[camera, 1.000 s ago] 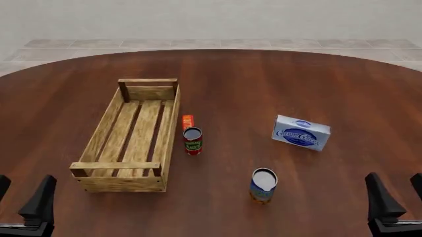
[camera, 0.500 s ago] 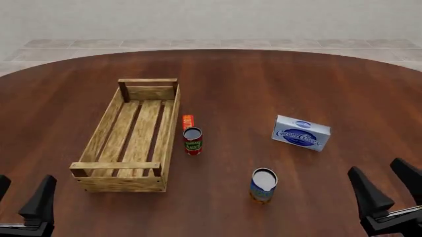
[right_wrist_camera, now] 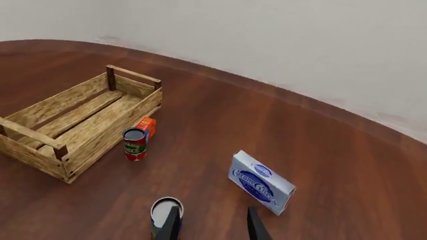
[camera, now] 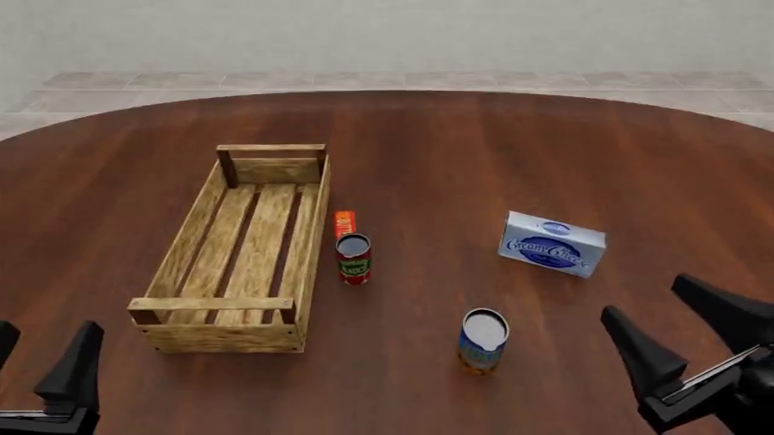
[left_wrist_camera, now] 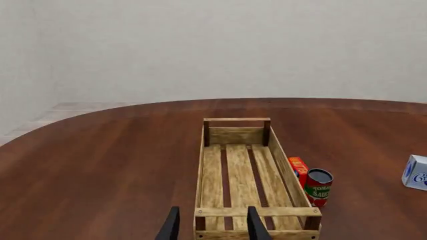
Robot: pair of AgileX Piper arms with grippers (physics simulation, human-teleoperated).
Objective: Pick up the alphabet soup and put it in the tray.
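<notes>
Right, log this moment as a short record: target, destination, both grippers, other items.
target: alphabet soup, upright on the table, not held
destination: tray, nothing inside it
right gripper: open, to the right of the soup, apart from it
left gripper: open, near the table's front edge, holding nothing
other items: tomato sauce can and small orange box beside the tray; cream cheese box

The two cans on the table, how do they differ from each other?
The soup can has a blue and orange-yellow label; the tomato can is red and green. The soup can looks slightly larger. Its top is pale, the tomato can's darker grey. The tomato can stands close beside the tray, next to a small orange box; the soup can stands alone, nearer the right gripper. Both stand upright on the table.
</notes>
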